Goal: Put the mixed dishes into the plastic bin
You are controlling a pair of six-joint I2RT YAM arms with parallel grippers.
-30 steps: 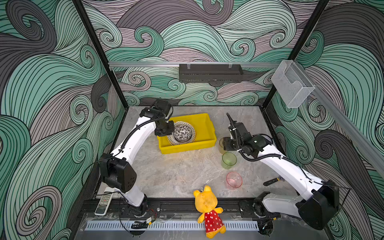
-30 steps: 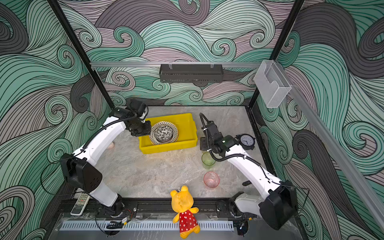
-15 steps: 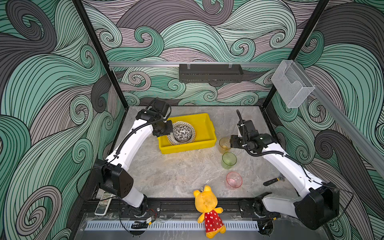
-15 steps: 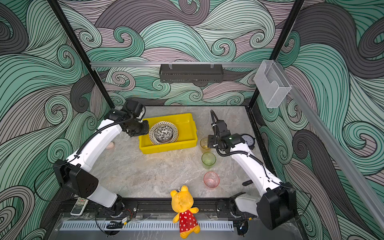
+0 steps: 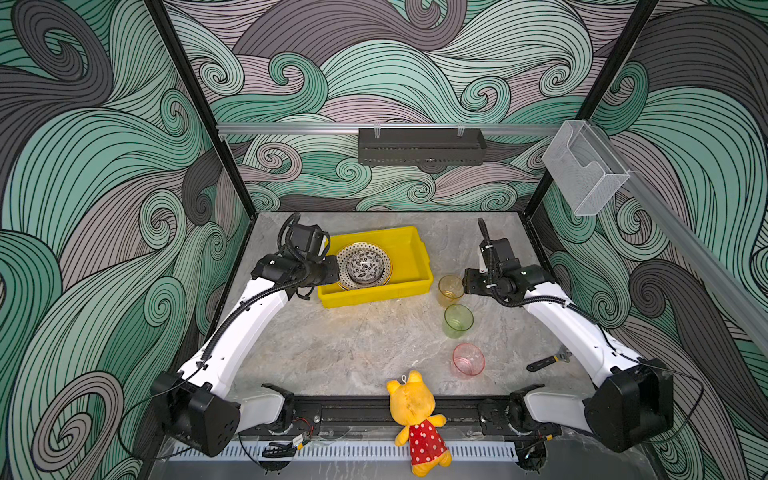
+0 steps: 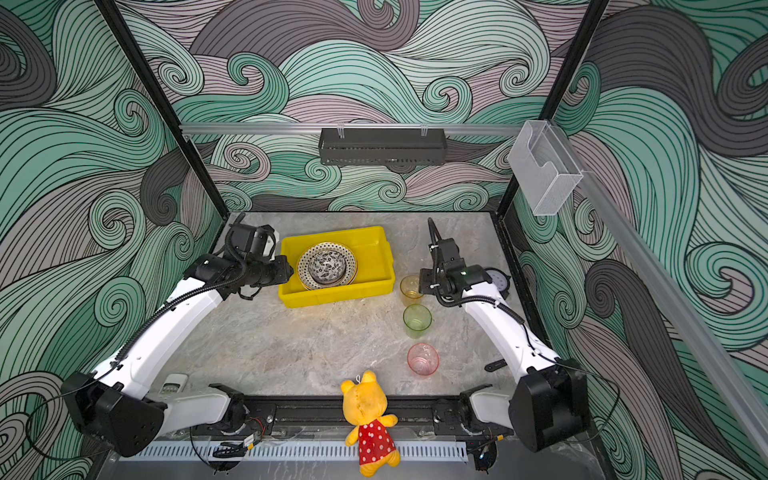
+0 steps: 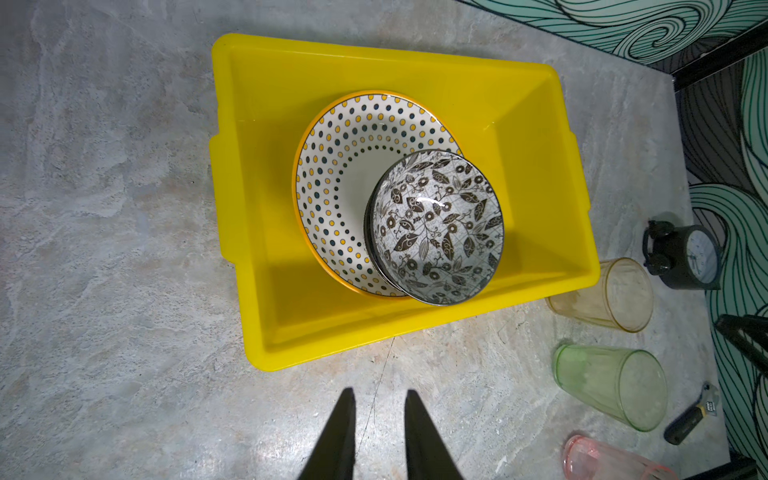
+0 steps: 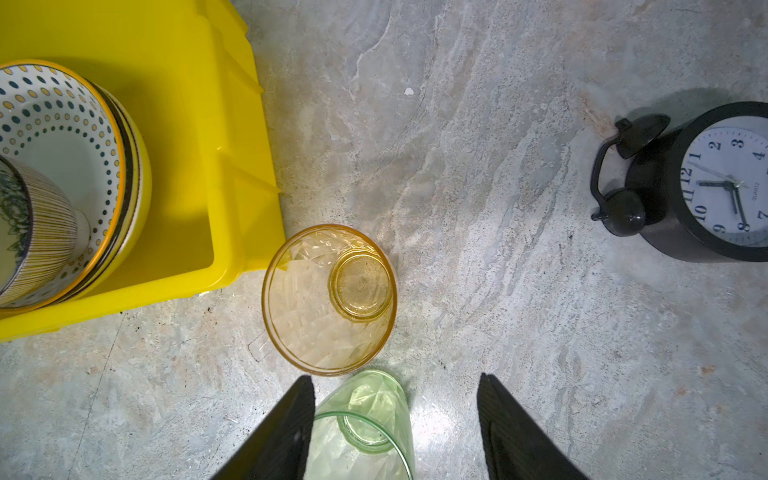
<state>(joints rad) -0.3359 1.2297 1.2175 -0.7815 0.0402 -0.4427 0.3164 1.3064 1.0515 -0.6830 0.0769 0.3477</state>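
Note:
The yellow plastic bin (image 5: 376,296) (image 6: 332,296) (image 7: 232,166) (image 8: 232,124) holds a dotted-rim plate (image 7: 332,174) (image 5: 342,266) stacked on others, with a black-white leafy bowl (image 7: 436,224) on top. An amber cup (image 5: 450,289) (image 8: 328,299), a green cup (image 5: 458,320) (image 8: 365,428) and a pink cup (image 5: 468,359) (image 7: 602,461) stand on the table right of the bin. My left gripper (image 7: 380,392) (image 5: 333,271) hovers at the bin's left edge, narrowly open and empty. My right gripper (image 8: 395,378) (image 5: 466,286) is open beside the amber cup, holding nothing.
A black alarm clock (image 6: 496,280) (image 8: 706,183) stands near the right wall behind my right arm. A small wrench (image 5: 546,361) lies at the right front. A yellow plush bear (image 5: 415,415) sits on the front rail. A black rack (image 5: 419,145) and a clear box (image 5: 582,170) hang on the walls.
My right gripper has drawn back to the right, off the amber cup. My left arm's elbow has swung lower and outward, while its gripper stays by the bin's left edge.

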